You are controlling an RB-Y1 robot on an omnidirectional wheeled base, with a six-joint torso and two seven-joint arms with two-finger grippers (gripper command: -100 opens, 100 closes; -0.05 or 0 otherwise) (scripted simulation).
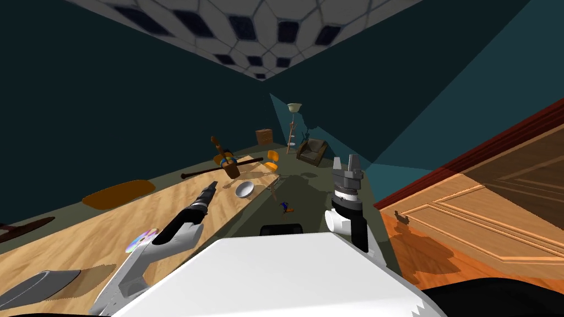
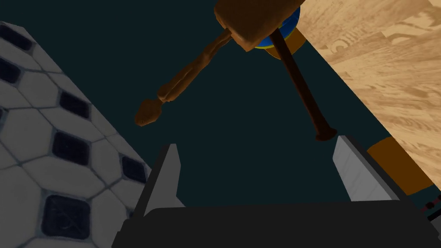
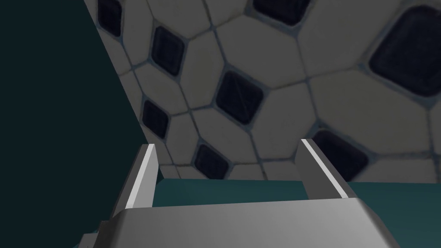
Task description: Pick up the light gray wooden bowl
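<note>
The bowl (image 1: 244,189) is round, shallow and smooth, plain light grey with no grain showing. It sits on a long desk (image 1: 99,231) of pale, strongly grained wood, close to the desk's edge on my right. The left arm (image 1: 182,223) reaches out low over the desk. Its dark end lies just beside the bowl on the left, not touching it, with a strip of bare wood between them. The left jaws stand apart, holding nothing.

Beyond the bowl stands a chunky brown block (image 2: 254,17) with blue and yellow showing at its base. A slim dark bat (image 2: 301,90) with a knobbed end lies across there, and a carved brown stick (image 2: 181,86) juts from the block. Nearer me on the desk lie a shiny disc (image 1: 142,240) and a flat grey slab (image 1: 33,286).

The right jaws are held up off the desk to my right, apart and empty.
</note>
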